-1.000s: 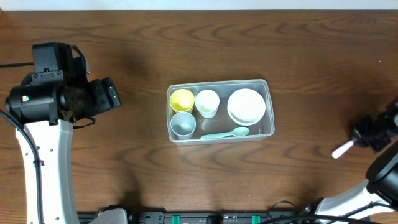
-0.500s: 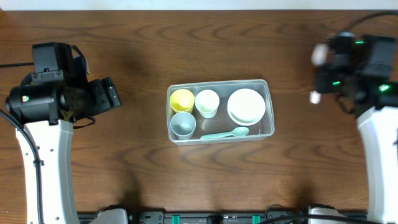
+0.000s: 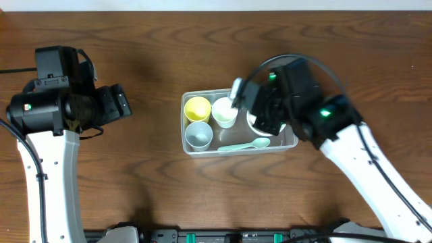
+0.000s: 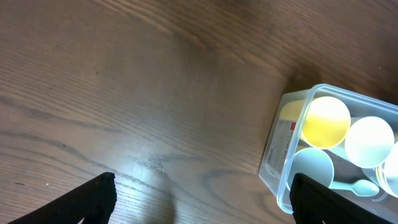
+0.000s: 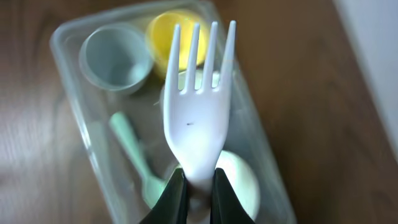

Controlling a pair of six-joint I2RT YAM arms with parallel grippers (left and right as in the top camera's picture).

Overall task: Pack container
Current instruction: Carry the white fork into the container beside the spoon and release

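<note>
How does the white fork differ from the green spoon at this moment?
The fork is white; the spoon is pale green. The fork is gripped in the right hand, above the container; the spoon lies free inside it. The fork has four tines; the spoon has a rounded bowl. Both look like plastic cutlery.

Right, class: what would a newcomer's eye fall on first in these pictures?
A white fork, clamped in the right pincer, fills the right wrist view, its tines over the clear container at centre. Inside sit a yellow cup, a white cup, a grey-blue cup and a mint spoon. The left pincer hangs open, far left.
</note>
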